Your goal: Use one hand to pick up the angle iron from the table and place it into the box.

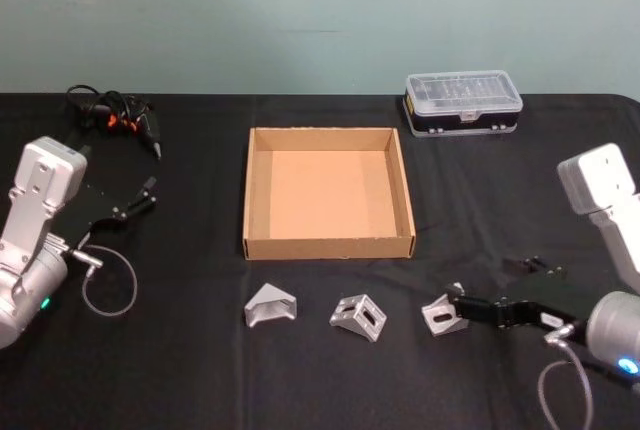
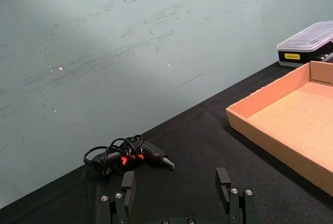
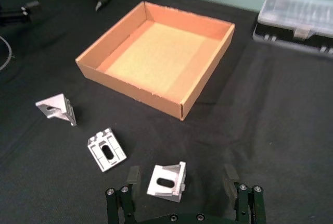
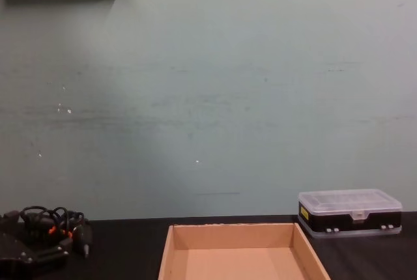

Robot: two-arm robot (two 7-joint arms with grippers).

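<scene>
A: Angle irons (image 1: 270, 305) (image 1: 359, 316) (image 1: 443, 314)?
B: Three, on one table (image 1: 200, 380).
A: Containers?
B: One cardboard box (image 1: 328, 246), one plastic case (image 1: 463, 105).
A: Grippers?
B: Two: left gripper (image 1: 150, 193) and right gripper (image 1: 455, 305). Also one cable bundle (image 1: 115, 115).

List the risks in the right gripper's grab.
1. The rightmost angle iron sits off-centre between the open right gripper's fingers; closing may twist it rather than clamp it.
2. The box has a raised near wall; a low carry could clip it.
3. The middle angle iron lies close and might get nudged.
The left gripper is parked.
</scene>
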